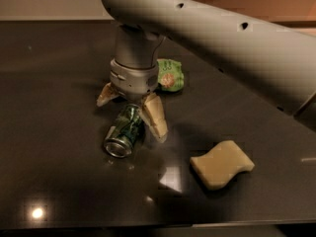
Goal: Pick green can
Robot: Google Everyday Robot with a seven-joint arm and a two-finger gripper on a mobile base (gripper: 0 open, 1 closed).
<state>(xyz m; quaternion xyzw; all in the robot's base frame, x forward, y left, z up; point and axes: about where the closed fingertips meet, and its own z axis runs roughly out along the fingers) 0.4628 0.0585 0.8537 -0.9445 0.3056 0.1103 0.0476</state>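
Note:
The green can (123, 132) lies on its side on the dark table (59, 83), silver top toward the front left. My gripper (131, 111) hangs from the grey arm right above the can's far end. Its fingers are spread: one pale finger (155, 116) is at the can's right side, the other (105, 95) is at the left behind it. The can rests on the table between them, and the fingers do not close on it.
A crinkly light-green snack bag (169, 75) lies behind the gripper, partly hidden by the wrist. A pale yellow wavy sponge (221, 164) lies at the front right. The grey arm (222, 38) spans the upper right.

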